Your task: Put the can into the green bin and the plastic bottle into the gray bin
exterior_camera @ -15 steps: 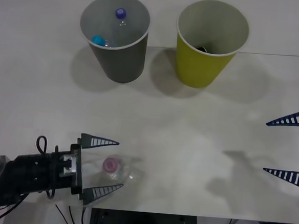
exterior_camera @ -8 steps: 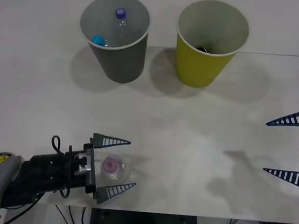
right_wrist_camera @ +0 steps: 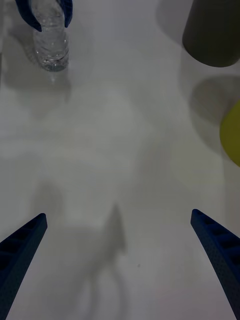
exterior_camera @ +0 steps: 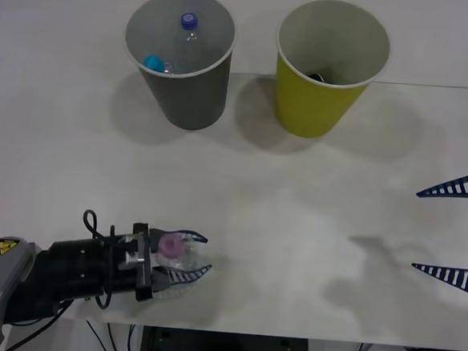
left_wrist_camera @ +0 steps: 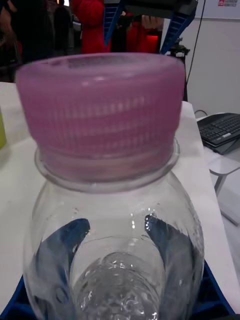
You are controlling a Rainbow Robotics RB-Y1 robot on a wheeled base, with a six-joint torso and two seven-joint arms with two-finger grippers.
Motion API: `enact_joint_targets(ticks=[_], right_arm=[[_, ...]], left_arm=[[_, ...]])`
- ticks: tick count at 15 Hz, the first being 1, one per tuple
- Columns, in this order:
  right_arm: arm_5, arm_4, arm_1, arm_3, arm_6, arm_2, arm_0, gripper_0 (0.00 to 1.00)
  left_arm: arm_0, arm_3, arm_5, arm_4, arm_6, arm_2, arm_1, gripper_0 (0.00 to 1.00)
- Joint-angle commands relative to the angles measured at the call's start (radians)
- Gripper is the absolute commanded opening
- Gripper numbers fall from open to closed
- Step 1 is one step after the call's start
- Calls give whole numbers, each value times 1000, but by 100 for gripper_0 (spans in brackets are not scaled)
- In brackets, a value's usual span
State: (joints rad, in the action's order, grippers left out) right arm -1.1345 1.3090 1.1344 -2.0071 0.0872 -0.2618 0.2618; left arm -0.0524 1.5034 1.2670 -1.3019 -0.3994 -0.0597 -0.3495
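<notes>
**Inspector:** Start with the plastic bottle [exterior_camera: 172, 255]. You have it standing upright near the table's [exterior_camera: 60, 131] front edge, on your left side, pink cap up.

**Operator:** And the left gripper [exterior_camera: 186, 256]?

**Inspector:** Its two blue fingers are closed against the bottle's body, one on each side. The front view shows them curved around it just below the cap. Your left wrist view adds what the front cannot: through the clear plastic [left_wrist_camera: 115, 250] you see both ribbed fingers [left_wrist_camera: 57, 260] pressed to the wall, and the cap's ridges at close range.

**Operator:** The right wrist view?

**Inspector:** It shows the bottle [right_wrist_camera: 50, 45] from the side, well apart from that arm, base on the table, blue fingertips clasping its upper part.

**Operator:** The right gripper [exterior_camera: 452, 232]?

**Inspector:** Spread wide and holding nothing, at the table's right edge.

**Operator:** The bins?

**Inspector:** Both stand at the far side, well apart from the bottle. The gray bin [exterior_camera: 184, 92] sits on the left; the front view looks into it and shows a purple-capped bottle [exterior_camera: 188, 24] and a cyan-capped bottle [exterior_camera: 155, 62]. The green bin [exterior_camera: 323, 101] stands just to its right, with a dark object at its bottom that I cannot identify.
</notes>
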Motion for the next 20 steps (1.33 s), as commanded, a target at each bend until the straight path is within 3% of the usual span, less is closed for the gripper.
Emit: enact_joint_targets(ticks=[1, 3, 7, 11, 17, 20], right_arm=[[0, 0, 0, 0, 0, 0, 0, 100], [0, 0, 0, 0, 0, 0, 0, 100], [0, 0, 0, 0, 0, 0, 0, 100], [0, 0, 0, 0, 0, 0, 0, 100], [0, 0, 0, 0, 0, 0, 0, 100], [0, 0, 0, 0, 0, 0, 0, 100]], left_arm=[[0, 14, -1, 10, 40, 21, -5, 0], [-9, 98, -11, -16, 189, 41, -40, 0], [-37, 325, -20, -151, 539, 118, -123, 0], [-38, 454, -20, -220, 761, 166, -190, 0], [-32, 719, -17, -465, 1151, 207, -269, 0], [3, 767, -17, -481, 1321, 218, -348, 0]])
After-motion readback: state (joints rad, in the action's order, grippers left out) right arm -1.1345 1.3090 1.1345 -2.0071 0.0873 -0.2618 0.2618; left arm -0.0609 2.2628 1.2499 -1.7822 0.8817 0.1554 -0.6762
